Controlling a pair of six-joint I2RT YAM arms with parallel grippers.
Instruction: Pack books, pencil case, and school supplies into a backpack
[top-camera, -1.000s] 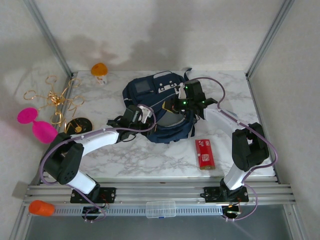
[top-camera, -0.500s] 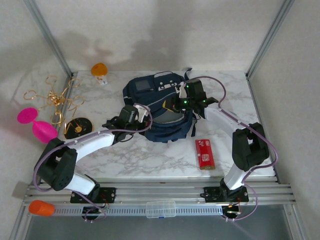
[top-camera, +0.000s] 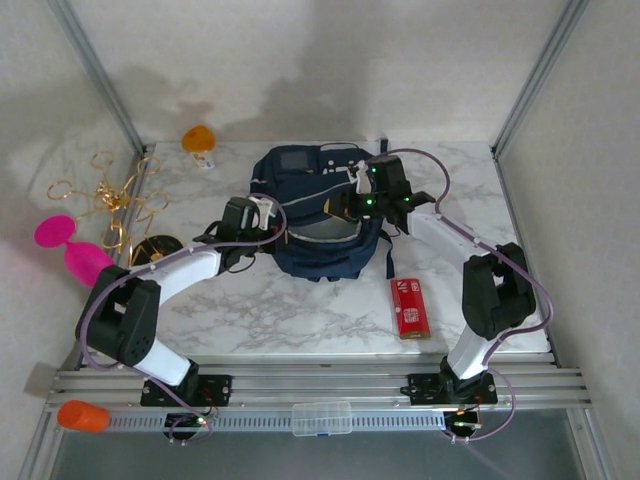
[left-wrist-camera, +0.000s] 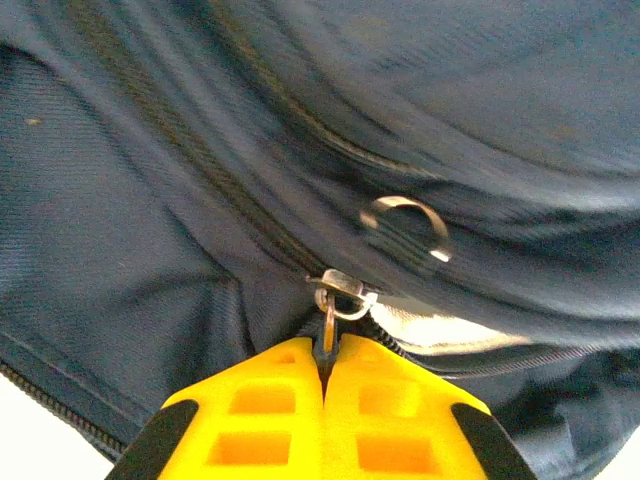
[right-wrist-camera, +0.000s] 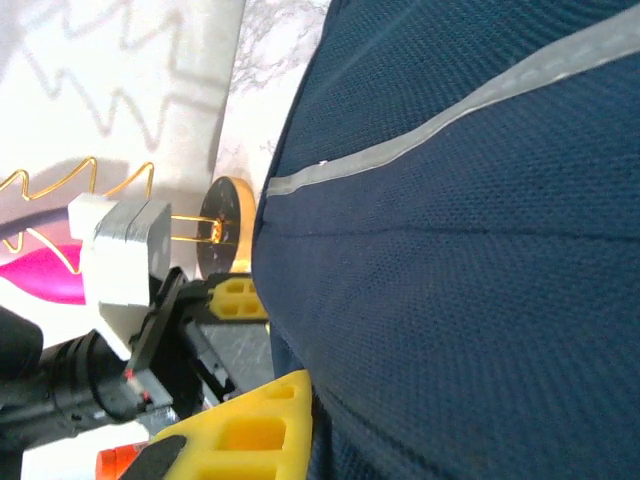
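Observation:
The navy backpack (top-camera: 318, 200) lies at the table's middle, a pale lining showing in its part-open mouth. My left gripper (top-camera: 262, 214) is at its left side. In the left wrist view the yellow fingers (left-wrist-camera: 270, 400) are shut on the metal zipper pull (left-wrist-camera: 328, 325) below the slider (left-wrist-camera: 345, 288). My right gripper (top-camera: 347, 206) grips the backpack's right upper edge. One yellow finger (right-wrist-camera: 250, 435) shows against the navy fabric (right-wrist-camera: 470, 300), which hides the other. The red box of school supplies (top-camera: 409, 307) lies at the front right. Books and pencil case are out of view.
A black-and-gold disc (top-camera: 157, 250) sits left of the backpack. Gold wire shapes (top-camera: 110, 195) and pink discs (top-camera: 70, 245) hang on the left wall. An orange object (top-camera: 198, 138) stands at the back left, and an orange capped one (top-camera: 82, 416) lies by the rail.
My left gripper has travelled left and back along the backpack's side with the zipper pull. The backpack has shifted and its mouth looks narrower. The right gripper has kept its hold.

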